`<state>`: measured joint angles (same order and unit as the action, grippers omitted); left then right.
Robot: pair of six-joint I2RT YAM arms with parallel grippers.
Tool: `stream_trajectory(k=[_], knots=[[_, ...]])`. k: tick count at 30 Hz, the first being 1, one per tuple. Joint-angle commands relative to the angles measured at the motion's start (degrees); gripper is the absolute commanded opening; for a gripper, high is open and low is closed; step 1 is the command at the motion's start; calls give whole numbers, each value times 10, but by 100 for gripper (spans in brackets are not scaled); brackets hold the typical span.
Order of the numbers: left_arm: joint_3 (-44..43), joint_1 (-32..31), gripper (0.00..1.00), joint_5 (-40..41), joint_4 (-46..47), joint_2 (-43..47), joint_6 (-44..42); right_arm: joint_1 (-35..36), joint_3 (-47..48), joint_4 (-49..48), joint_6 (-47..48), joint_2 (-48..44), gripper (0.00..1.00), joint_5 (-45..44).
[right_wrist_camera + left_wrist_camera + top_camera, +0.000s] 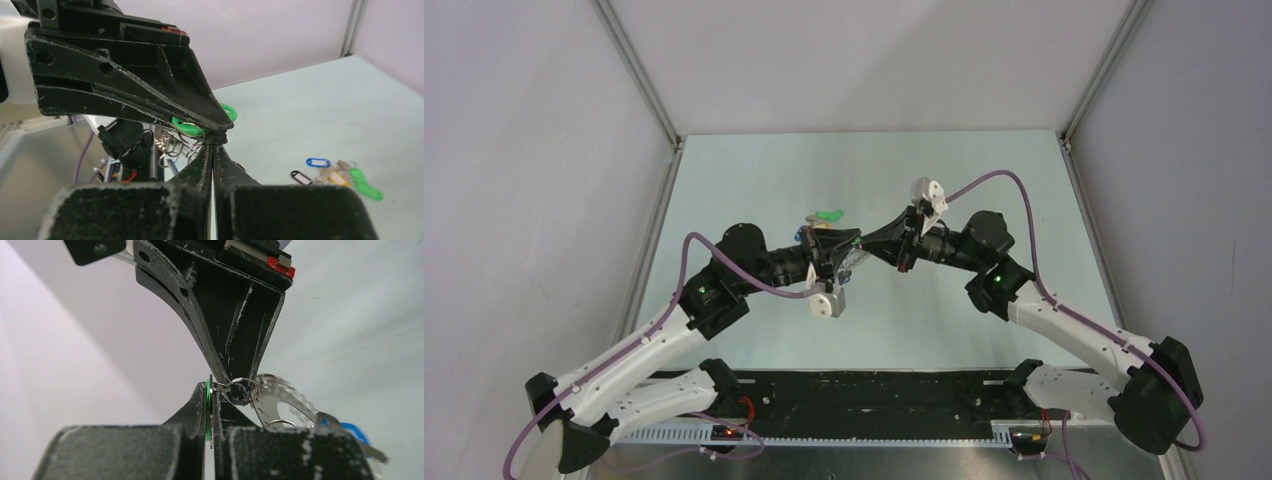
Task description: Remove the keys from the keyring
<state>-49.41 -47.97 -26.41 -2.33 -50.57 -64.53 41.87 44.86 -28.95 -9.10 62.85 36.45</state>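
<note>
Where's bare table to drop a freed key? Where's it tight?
Bare: the table strip along the far wall behind both pincers, and the near strip between the pincers and the black base rail. Crowded: the centre, where left pincer and right pincer meet on the keyring; a heap of tagged keys lies close by.

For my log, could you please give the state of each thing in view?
Left gripper: shut on green tag.
Right gripper: shut on small ring.
Keys: on their rings, hanging at the grippers.
Loose tagged keys: lying on table.
</note>
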Motion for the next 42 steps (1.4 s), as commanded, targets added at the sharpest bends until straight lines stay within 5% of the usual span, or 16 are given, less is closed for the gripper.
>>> stream_trajectory(k=[1, 14, 21, 28, 31, 34, 36, 42], knots=[[-14, -7, 0, -30, 50, 5, -2, 6, 26, -41, -108, 21, 0, -11], [-8, -6, 0, -15, 48, 2, -17, 1, 28, -5, -390, 10, 0, -119], [-10, -7, 0, -27, 43, -6, -17, -24, 93, 162, -555, 54, 0, -90], [-11, -8, 0, -25, 42, -4, -16, -59, 80, 212, -597, 47, 0, -103], [-12, -7, 0, -26, 42, -6, -14, -71, 72, 201, -597, 41, 3, -94], [-15, -8, 0, -26, 42, -9, -11, -81, 70, 170, -545, 36, 31, -65], [-18, -7, 0, -28, 42, -11, -8, -89, 68, 168, -493, 23, 41, -60], [-25, -8, 0, -42, 42, -15, -3, -118, 51, 168, -290, -44, 50, -65]])
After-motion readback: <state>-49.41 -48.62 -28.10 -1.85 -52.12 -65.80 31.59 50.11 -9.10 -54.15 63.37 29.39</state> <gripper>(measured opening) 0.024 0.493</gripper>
